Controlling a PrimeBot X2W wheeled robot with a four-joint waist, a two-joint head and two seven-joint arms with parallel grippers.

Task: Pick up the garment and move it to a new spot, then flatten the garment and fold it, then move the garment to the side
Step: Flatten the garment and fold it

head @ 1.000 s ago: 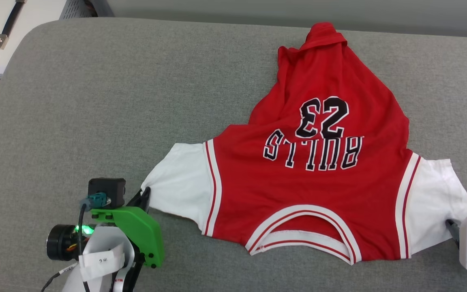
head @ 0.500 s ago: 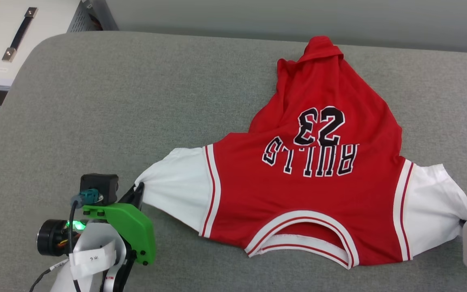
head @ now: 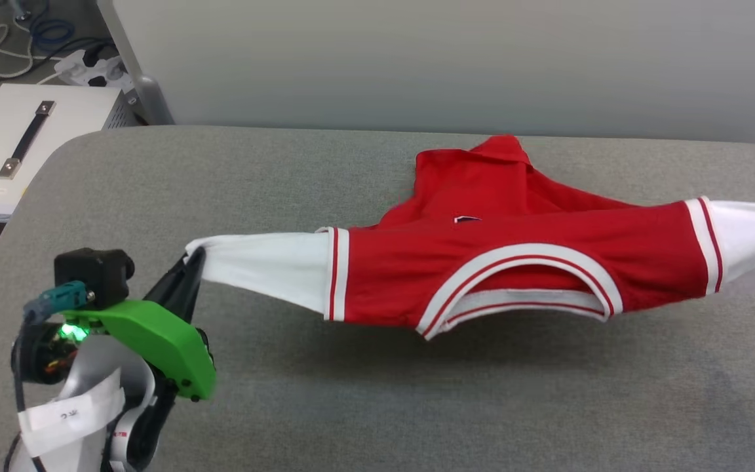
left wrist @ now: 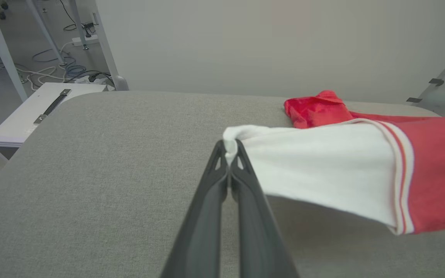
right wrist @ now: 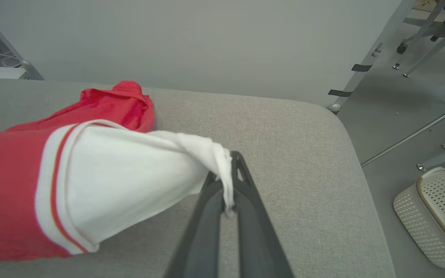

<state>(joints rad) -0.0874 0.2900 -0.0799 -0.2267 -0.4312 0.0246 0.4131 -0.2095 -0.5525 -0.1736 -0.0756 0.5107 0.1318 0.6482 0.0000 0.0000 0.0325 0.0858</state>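
Grey pad (head: 351, 393) has the garment (head: 482, 275) stretched above it, far end resting on it, so imo we're mid pick-up/move w/ flatten, fold + shift aside all left. Left gripper (left wrist: 229, 146) is pinched on one white sleeve tip, right gripper (right wrist: 226, 170) on the other. White box (head: 23, 151) + basket (right wrist: 435, 216) sit off the pad, nothing blocking afaict.

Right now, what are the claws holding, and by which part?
The red basketball-style T-shirt: left claw pinches one white sleeve's end, right claw the other's.
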